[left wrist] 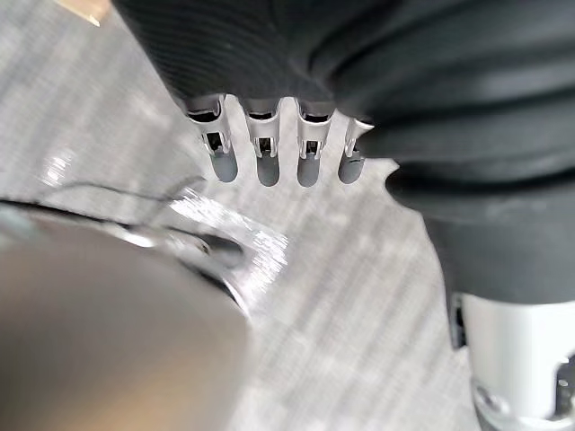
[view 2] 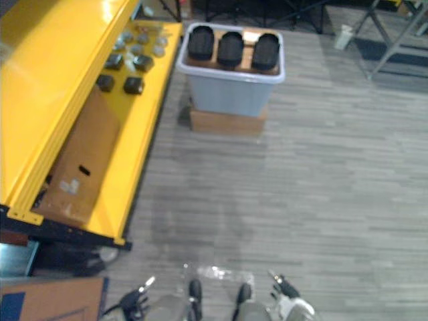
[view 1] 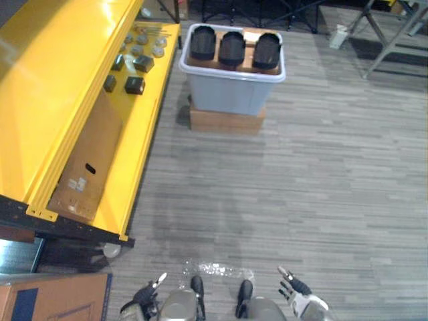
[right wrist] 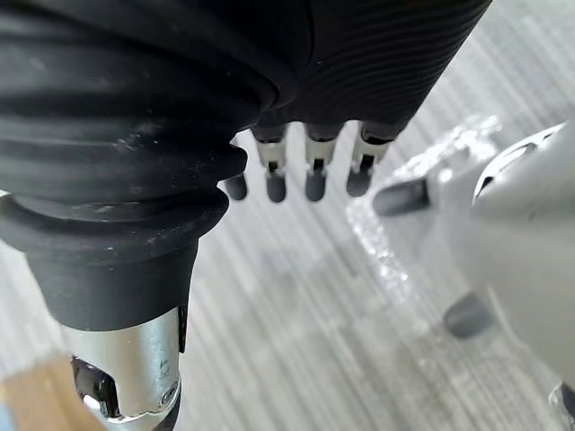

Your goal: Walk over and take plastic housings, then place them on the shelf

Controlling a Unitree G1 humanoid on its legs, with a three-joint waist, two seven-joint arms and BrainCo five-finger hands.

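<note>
Three black plastic housings (view 1: 232,47), oval, side by side in a row on brown card at the top of a pale grey bin (view 1: 231,93). Untouched, well apart from both hands.

One flat cardboard box (view 1: 224,122) under the bin, on the grey plank floor (view 1: 321,174), far end of the view.

One yellow shelf (view 1: 60,80) along the left side, just beside the bin. On its lower level:
- several small dark blocks (view 1: 134,85), loosely grouped at the far end;
- a few round grey pieces (view 1: 142,43) past them, too small to tell apart;
- one brown cardboard sheet (view 1: 83,167), leaning at a slant, nearer end.

One brown carton (view 1: 53,297), lower left corner, below the shelf's near end.

One patch of clear crinkled film (view 1: 217,269) on the floor, near edge, between the hands.

Left hand (left wrist: 260,153): low at the near edge, fingers straight and spread in a row over the floor, holding nothing.

Right hand (right wrist: 310,166): low at the near edge on the opposite side, fingers straight, dark tips toward the floor, holding nothing.
</note>
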